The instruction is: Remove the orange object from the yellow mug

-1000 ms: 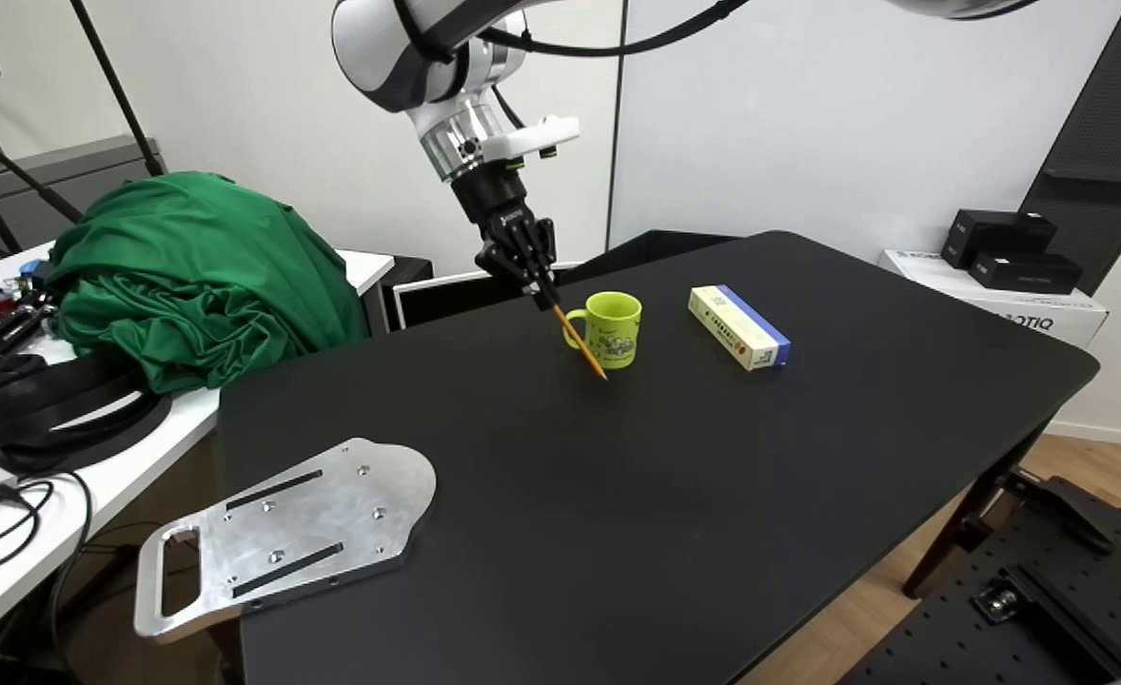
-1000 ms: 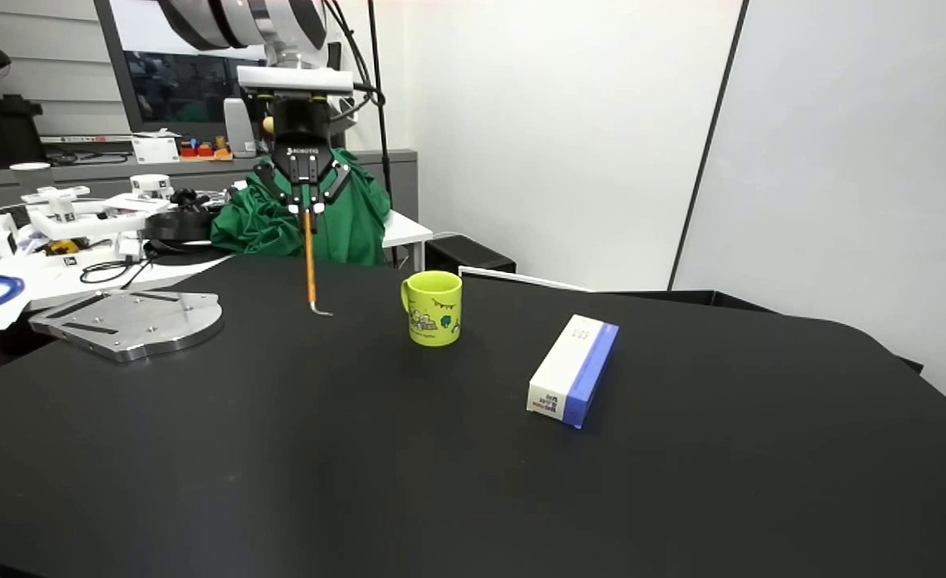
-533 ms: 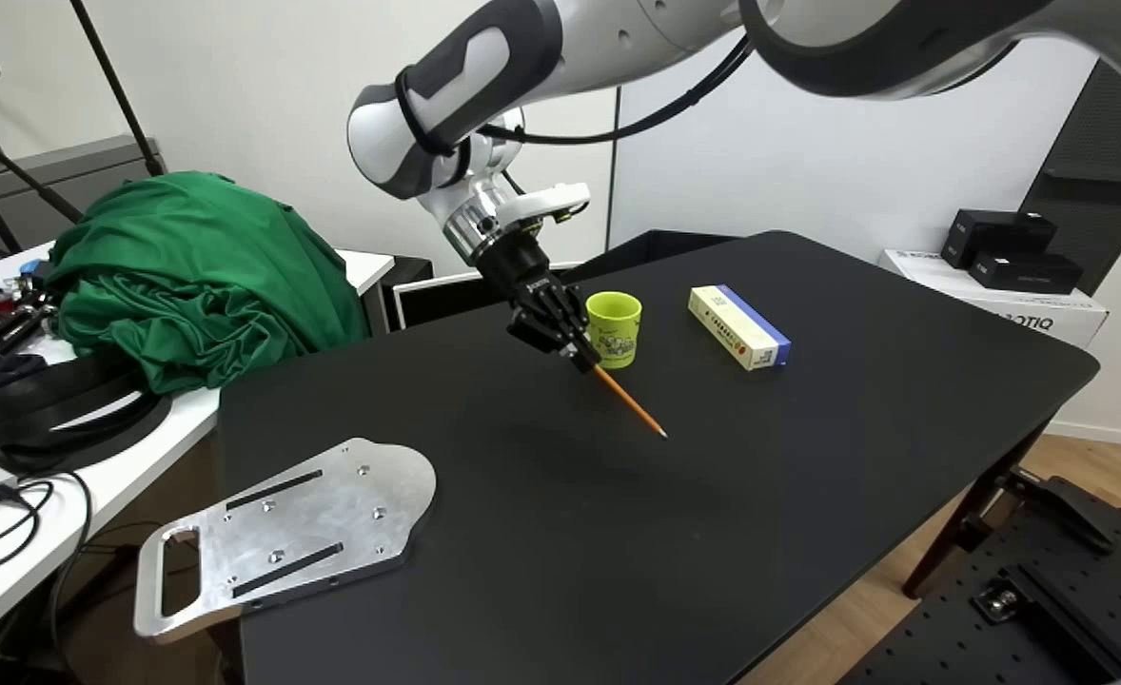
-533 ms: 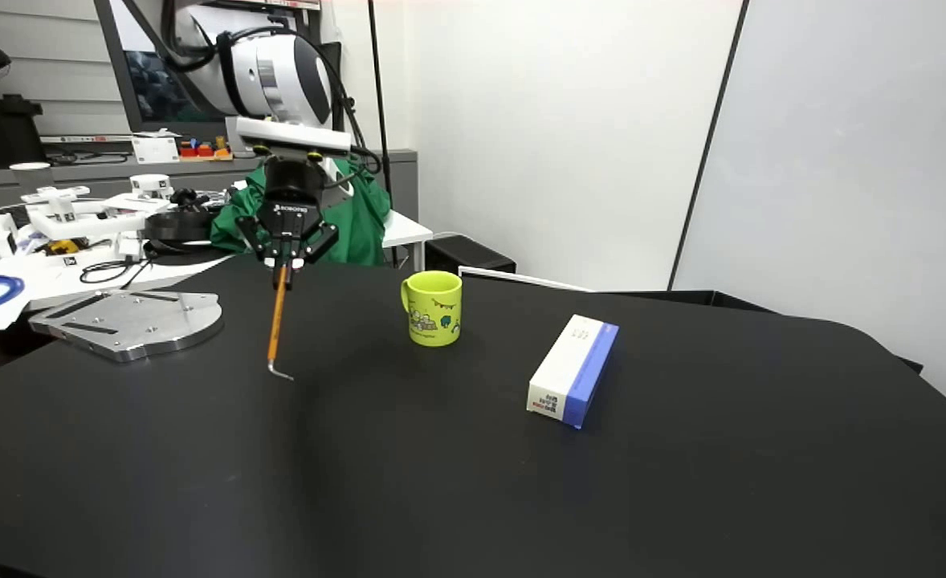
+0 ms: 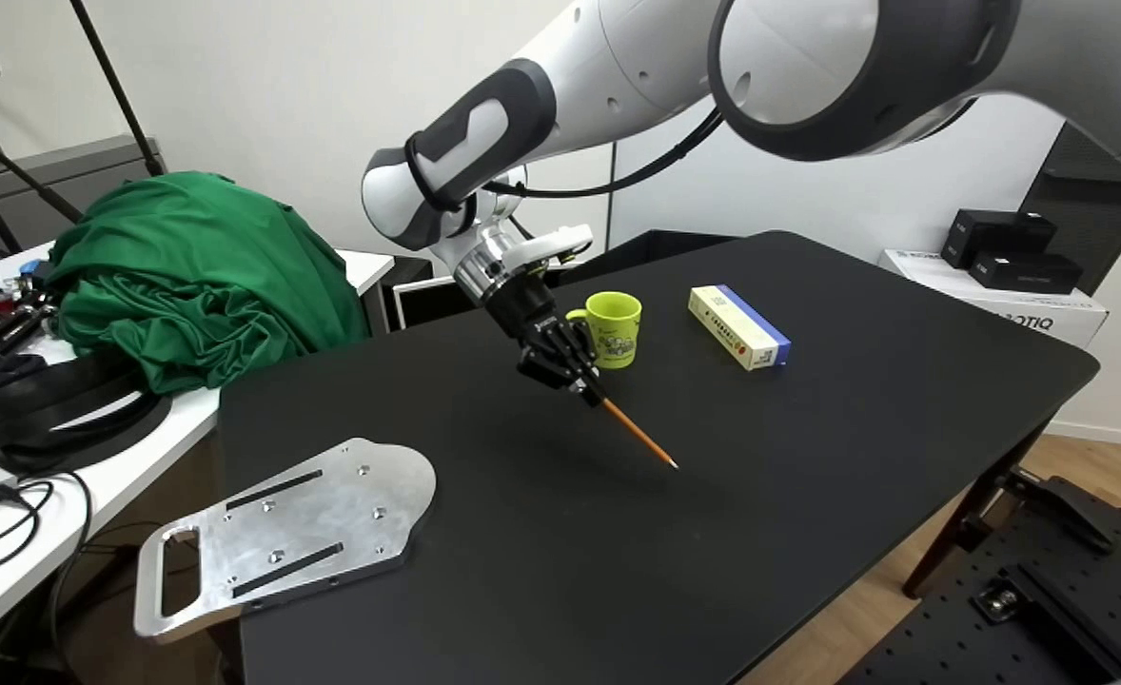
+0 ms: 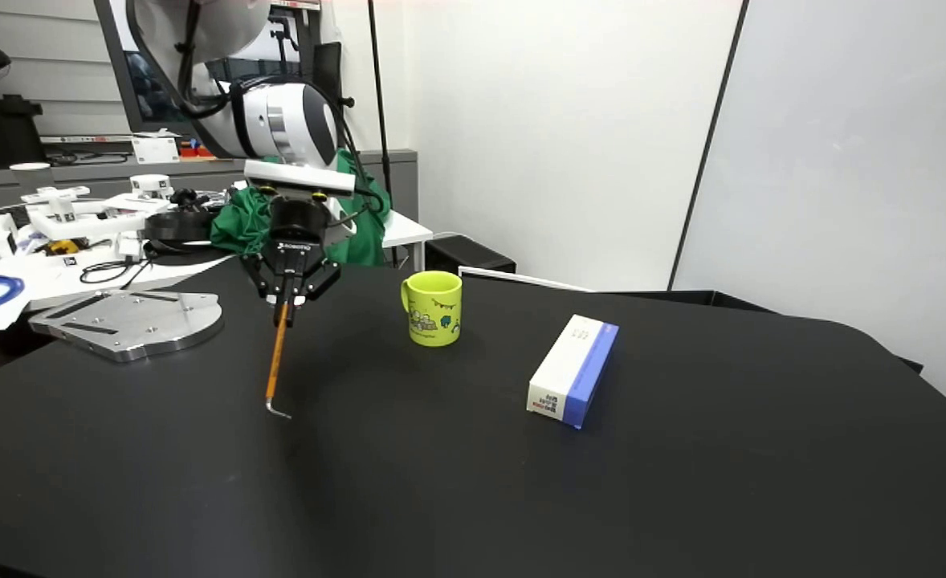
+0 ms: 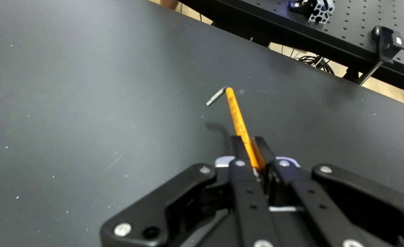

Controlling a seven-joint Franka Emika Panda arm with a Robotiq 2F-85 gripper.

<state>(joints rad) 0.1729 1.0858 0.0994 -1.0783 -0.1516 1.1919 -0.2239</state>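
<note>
Since one second ago you have lowered the gripper [image 6: 286, 318] toward the black tabletop [image 6: 473, 482]. In an exterior view the orange stick [image 6: 277, 353] went from near upright to slightly tilted; in an exterior view it no longer crosses in front of the yellow mug [image 5: 615, 329]

Arm [image 5: 641, 67]: white shell, dark grey bands [image 5: 530, 90]; black strap [image 6: 240, 120] and cable [image 5: 608, 189] back from the gripper [image 7: 247, 141]. Nearer the gripper: silver collar [image 5: 480, 267], then white bar [image 6: 300, 176], yellow spots [image 6: 320, 197] beneath. Gripper: black, angular linkages [image 7: 161, 203], silver screw heads [image 7: 122, 229], small white lettering [image 6: 295, 246].
</note>
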